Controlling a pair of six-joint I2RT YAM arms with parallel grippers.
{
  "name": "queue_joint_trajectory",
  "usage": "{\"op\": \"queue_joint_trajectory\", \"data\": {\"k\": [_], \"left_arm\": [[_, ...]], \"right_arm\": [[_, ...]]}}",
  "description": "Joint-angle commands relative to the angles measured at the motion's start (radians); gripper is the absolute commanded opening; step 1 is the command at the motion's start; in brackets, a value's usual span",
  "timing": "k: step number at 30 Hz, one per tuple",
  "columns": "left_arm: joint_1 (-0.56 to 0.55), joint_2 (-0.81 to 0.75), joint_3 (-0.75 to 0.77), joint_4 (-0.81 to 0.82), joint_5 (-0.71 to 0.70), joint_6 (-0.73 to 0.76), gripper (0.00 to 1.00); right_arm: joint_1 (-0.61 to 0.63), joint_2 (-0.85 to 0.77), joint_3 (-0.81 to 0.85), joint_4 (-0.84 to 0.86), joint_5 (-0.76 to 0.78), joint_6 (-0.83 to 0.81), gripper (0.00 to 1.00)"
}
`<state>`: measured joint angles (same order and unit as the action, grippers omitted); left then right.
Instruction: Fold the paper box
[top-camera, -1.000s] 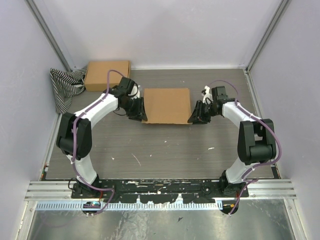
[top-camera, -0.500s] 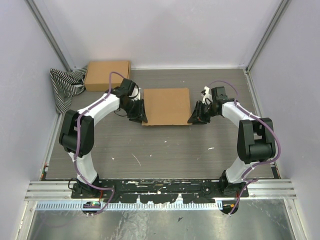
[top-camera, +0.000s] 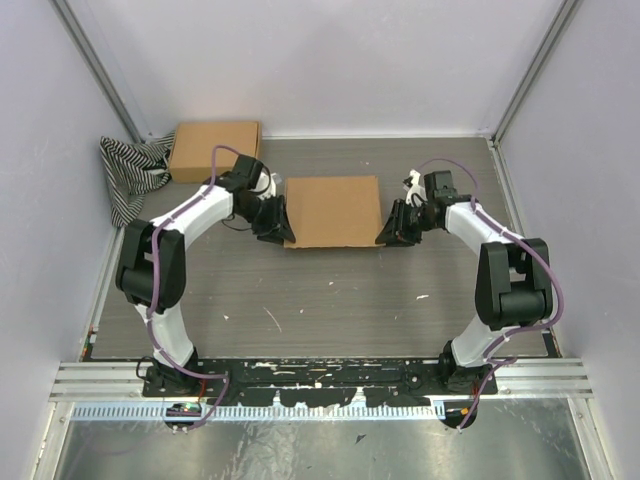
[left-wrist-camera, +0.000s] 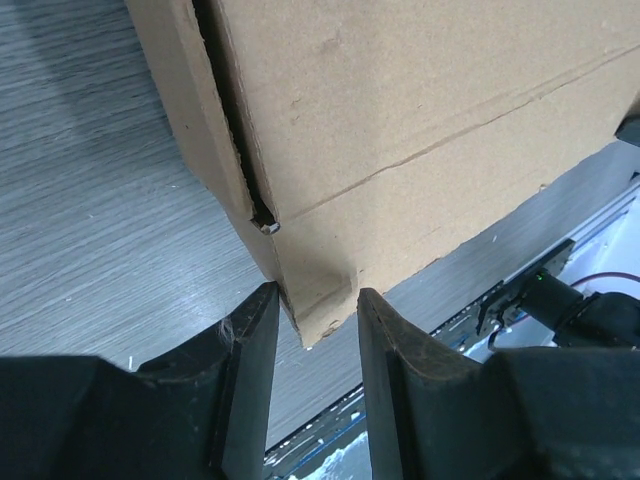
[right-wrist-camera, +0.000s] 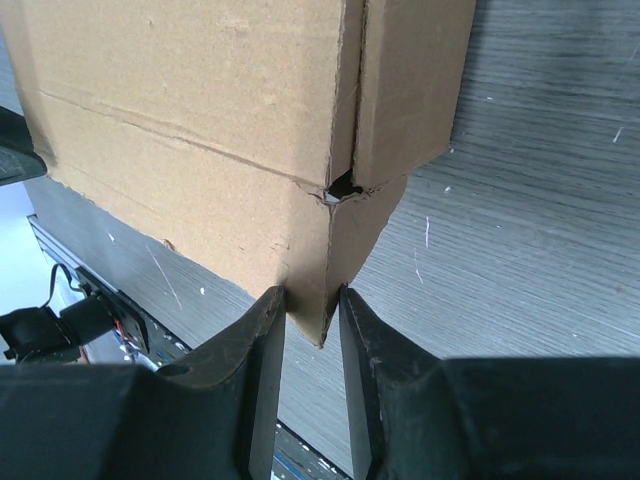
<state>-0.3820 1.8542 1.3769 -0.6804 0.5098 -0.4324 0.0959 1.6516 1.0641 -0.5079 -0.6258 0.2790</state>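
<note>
The paper box (top-camera: 333, 210) is a flat brown cardboard mailer lying closed in the middle of the table. My left gripper (top-camera: 280, 228) is at its near left corner. In the left wrist view the gripper (left-wrist-camera: 315, 300) has its jaws on either side of that corner (left-wrist-camera: 320, 285), closed on the cardboard. My right gripper (top-camera: 388, 232) is at the near right corner. In the right wrist view the gripper (right-wrist-camera: 312, 295) pinches the corner's folded edge (right-wrist-camera: 325, 300). A slit gapes at each corner where the side flap meets the front wall.
A second brown cardboard box (top-camera: 214, 150) sits at the back left, next to a striped cloth (top-camera: 130, 175). Walls close in the table on three sides. The metal rail with the arm bases (top-camera: 320, 375) runs along the near edge.
The left arm's wrist has turned slightly. Both grippers stay at the box's near corners, and the box has not visibly moved.
</note>
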Motion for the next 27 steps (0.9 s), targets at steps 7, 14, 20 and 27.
{"op": "queue_joint_trajectory", "data": {"k": [7,14,20,27], "left_arm": [[0.017,-0.014,-0.03,0.071,0.106,-0.034,0.43],[0.017,0.018,-0.047,0.108,0.101,-0.051,0.42],[0.017,0.038,-0.034,0.111,0.077,-0.049,0.42],[0.017,0.078,-0.019,0.124,0.064,-0.055,0.42]], "right_arm": [[0.009,-0.026,0.04,0.03,-0.078,0.011,0.33],[0.01,-0.013,0.016,0.04,-0.072,0.007,0.33],[0.009,0.026,0.03,0.045,-0.017,-0.001,0.34],[0.009,0.059,0.024,0.08,0.069,0.005,0.34]]}}
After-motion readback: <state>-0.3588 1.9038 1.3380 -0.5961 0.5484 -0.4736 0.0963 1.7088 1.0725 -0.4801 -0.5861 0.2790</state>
